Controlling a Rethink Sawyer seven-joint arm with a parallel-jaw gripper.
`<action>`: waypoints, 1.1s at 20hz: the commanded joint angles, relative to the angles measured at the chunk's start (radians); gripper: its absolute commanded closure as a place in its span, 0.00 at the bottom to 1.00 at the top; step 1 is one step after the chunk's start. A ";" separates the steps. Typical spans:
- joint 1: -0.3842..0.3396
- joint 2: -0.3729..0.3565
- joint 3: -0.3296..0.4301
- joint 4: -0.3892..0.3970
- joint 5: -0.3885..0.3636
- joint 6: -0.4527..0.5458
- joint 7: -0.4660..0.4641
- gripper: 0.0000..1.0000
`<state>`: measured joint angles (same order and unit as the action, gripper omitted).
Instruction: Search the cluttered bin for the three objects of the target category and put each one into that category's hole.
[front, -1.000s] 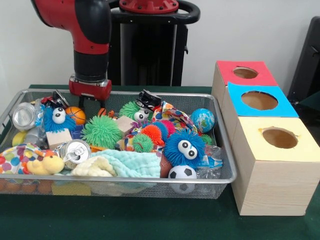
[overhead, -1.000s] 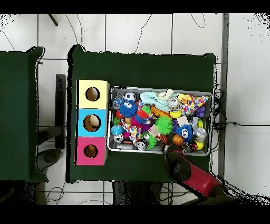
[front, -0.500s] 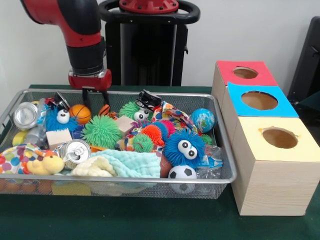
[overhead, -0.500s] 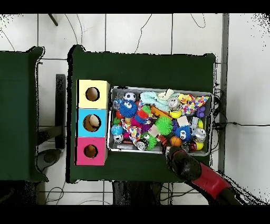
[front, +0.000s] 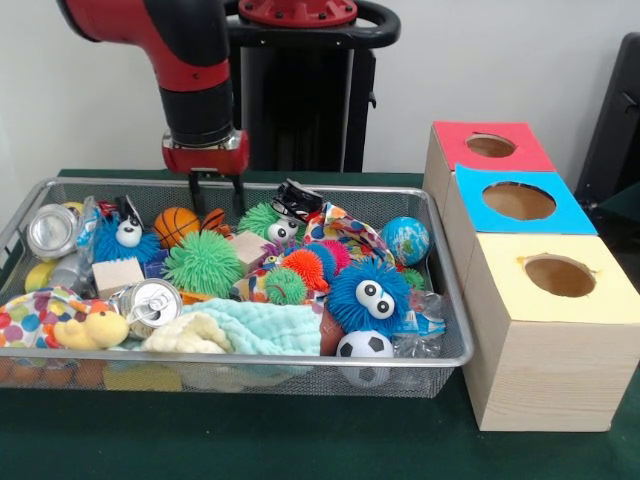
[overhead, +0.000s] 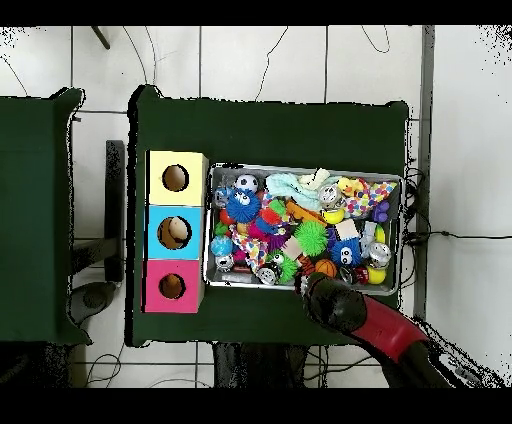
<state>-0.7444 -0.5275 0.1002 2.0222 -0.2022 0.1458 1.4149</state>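
Note:
The wire mesh bin (front: 445, 300) is packed with toys. At its far side lie an orange basketball (front: 177, 225) and a smaller orange toy with black stripes. My gripper (front: 216, 192) hangs open just above the smaller toy, with nothing between its fingers. A soccer ball (front: 364, 346) sits at the near right corner and a globe ball (front: 405, 240) at the far right. In the overhead view the red arm (overhead: 350, 312) covers the gripper at the lower rim of the bin (overhead: 300, 167).
Green (front: 203, 264) and orange (front: 303, 266) spiky balls, a blue furry toy with eyes (front: 368, 295), two cans (front: 150, 302) (front: 47, 230) and cloths fill the bin. To its right stand red (front: 450, 140), blue (front: 562, 215) and yellow (front: 500, 262) boxes with holes.
In the front view my gripper has travelled right along the bin's far side, from beside the basketball to over the small orange toy. The basketball has shifted slightly right.

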 joint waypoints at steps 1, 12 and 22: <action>0.039 -0.011 -0.046 -0.097 0.002 -0.064 0.174 0.00; 0.198 0.016 -0.253 -0.164 0.033 -0.224 0.198 0.00; -0.028 -0.016 0.047 -0.055 -0.068 -0.317 0.199 0.00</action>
<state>-0.6393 -0.5433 -0.0648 1.9982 -0.2184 -0.0923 1.4149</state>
